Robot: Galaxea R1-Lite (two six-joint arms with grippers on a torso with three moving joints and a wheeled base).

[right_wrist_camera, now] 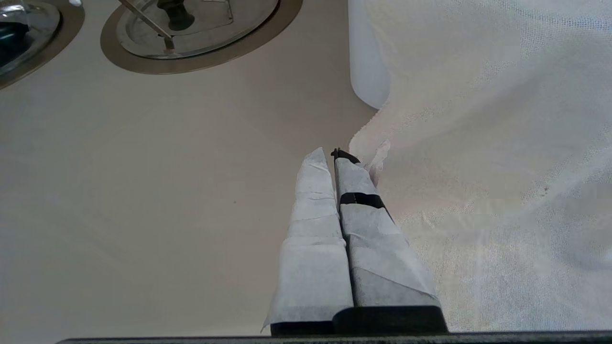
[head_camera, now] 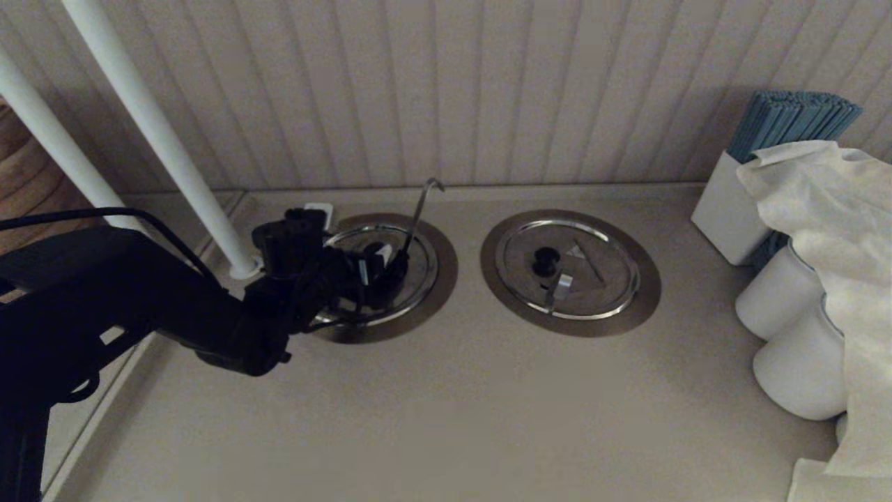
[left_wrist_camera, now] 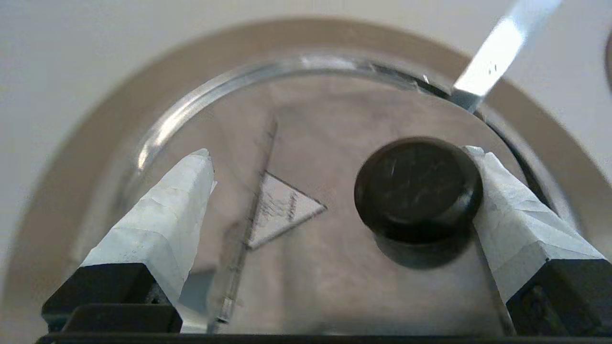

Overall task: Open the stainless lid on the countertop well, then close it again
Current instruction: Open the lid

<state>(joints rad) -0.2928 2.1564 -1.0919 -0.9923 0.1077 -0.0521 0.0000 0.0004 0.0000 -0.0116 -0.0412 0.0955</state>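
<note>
1. Two ringed wells are set in the worktop (head_camera: 446, 418): the well (head_camera: 446, 268) with the tall hooked rod (head_camera: 420, 209) on the robot's left, a twin well (head_camera: 644, 279) to its right.
2. Lid (left_wrist_camera: 334, 267) is seen lying flat in the left well, closed; a triangular label (left_wrist_camera: 279, 208) is stuck near its centre.
3. Left end effector (left_wrist_camera: 344, 191) is positioned low over the lid, fingers spread wide. One taped finger (left_wrist_camera: 507, 210) is pressed against the side of the black knob (left_wrist_camera: 418, 186); the other finger (left_wrist_camera: 162, 220) is held well apart from it, over the label side of the lid. Knob is bracketed, not clamped.
4. Rod is seen rising through the lid near its rim, just beyond the knob.
5. Twin lid (head_camera: 568, 268) is closed, with its own knob and a short flat tab.
6. Right end effector (right_wrist_camera: 330, 167) is parked above the worktop near a white cloth (right_wrist_camera: 502, 167), fingers pressed together, nothing held.
7. White containers (head_camera: 801, 362) under the cloth and a box of blue sticks (head_camera: 787, 122) are placed at the right edge; white poles (head_camera: 160, 139) are at the left.
</note>
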